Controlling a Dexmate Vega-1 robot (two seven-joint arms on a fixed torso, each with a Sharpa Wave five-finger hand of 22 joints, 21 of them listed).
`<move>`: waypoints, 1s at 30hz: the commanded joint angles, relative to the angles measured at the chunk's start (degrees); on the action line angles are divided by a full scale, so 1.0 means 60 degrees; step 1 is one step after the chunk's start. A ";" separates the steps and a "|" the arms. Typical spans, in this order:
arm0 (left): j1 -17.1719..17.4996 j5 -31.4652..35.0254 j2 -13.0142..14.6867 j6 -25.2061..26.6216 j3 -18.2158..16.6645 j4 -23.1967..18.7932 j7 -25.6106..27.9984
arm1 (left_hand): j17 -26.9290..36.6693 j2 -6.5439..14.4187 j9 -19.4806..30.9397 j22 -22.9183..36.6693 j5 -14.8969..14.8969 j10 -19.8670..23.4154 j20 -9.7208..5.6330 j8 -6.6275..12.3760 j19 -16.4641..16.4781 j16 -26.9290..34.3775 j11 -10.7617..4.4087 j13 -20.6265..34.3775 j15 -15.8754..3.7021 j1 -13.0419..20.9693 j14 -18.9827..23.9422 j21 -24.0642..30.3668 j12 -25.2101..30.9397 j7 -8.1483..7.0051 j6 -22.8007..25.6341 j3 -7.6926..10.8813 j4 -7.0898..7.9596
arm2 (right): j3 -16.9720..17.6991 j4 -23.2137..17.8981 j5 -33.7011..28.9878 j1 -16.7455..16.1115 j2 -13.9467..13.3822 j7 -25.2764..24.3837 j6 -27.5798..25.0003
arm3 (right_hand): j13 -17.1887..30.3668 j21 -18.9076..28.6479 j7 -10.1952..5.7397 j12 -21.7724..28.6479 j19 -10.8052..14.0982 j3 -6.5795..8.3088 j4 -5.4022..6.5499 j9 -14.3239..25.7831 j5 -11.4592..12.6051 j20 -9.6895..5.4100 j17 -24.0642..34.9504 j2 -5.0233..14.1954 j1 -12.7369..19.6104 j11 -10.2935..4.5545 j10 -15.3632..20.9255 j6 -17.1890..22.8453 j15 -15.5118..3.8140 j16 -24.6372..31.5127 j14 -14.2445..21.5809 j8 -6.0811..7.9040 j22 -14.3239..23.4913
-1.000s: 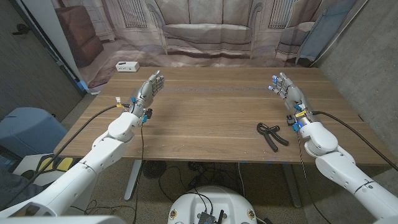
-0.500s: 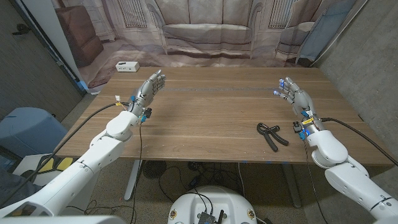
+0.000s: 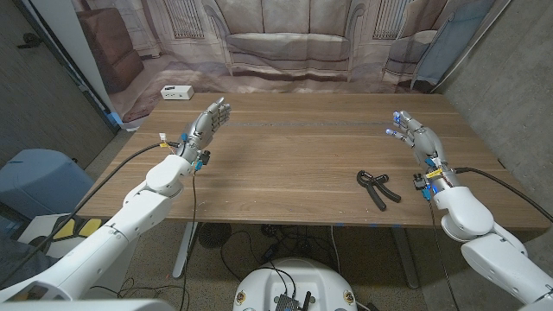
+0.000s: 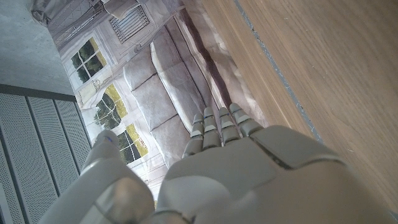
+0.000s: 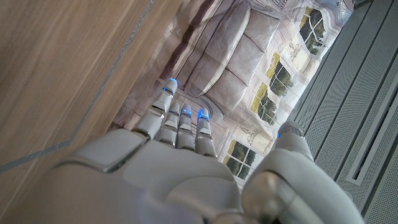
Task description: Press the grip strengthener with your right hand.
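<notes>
Lying on the wooden table (image 3: 294, 155), we see one black grip strengthener (image 3: 378, 187), its two handles splayed in a V, near the front edge. Our right hand (image 3: 416, 138) hovers just beyond it, fingers apart, empty. Our left hand (image 3: 206, 123) is well apart from it, fingers straight, holding nothing.

Looking down from the robot's head over the whole brown wooden table (image 3: 294, 147), facing a printed backdrop of a pale sofa and windows (image 3: 289, 39) at the far edge. Riding close behind the grey left hand (image 4: 249, 180) and the grey right hand (image 5: 155, 180), turned, peering along their backs toward that backdrop. Sharing tabletop planks and the sofa print across all three.
</notes>
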 commanded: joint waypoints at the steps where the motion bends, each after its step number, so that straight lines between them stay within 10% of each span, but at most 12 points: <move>1: -0.0007 0.0003 0.0018 0.0024 0.0026 0.0018 -0.0060 | 0.0037 0.0031 0.0049 0.0044 -0.0025 0.0139 -0.0013 0.0046 -0.0061 -0.0022 0.0007 0.0017 -0.0016 0.0113 0.0125 -0.0060 0.0044 0.0027 0.0156 0.0012 -0.0044 | 0.0439 -0.0524 -0.0773 -0.0556 0.0224 -0.0471 -0.0413 | 0.0033 -0.0121 -0.0092 0.0105 -0.0211 -0.0040 0.0015 0.0043 -0.0034 0.0086 0.0051 -0.0050 0.0073 -0.0075 0.0244 0.0224 -0.0058 0.0044 0.0139 0.0076 0.0048; 30: 0.0152 0.0145 0.0074 0.0244 -0.0026 -0.0293 0.0291 | 0.0037 0.0076 0.0053 0.0047 -0.0038 0.0267 -0.0024 0.0008 -0.0034 -0.0031 -0.0005 0.0019 -0.0034 0.0185 0.0303 -0.0109 0.0026 0.0024 0.0301 0.0038 -0.0076 | 0.1736 -0.1324 -0.1763 -0.2114 0.0706 -0.0063 -0.0627 | 0.0052 -0.0108 -0.0122 -0.0047 -0.0037 0.0110 -0.0071 0.0049 -0.0002 -0.0090 0.0006 0.0075 0.0481 -0.0076 0.0075 0.0224 -0.0072 -0.0167 -0.0112 0.0021 0.0037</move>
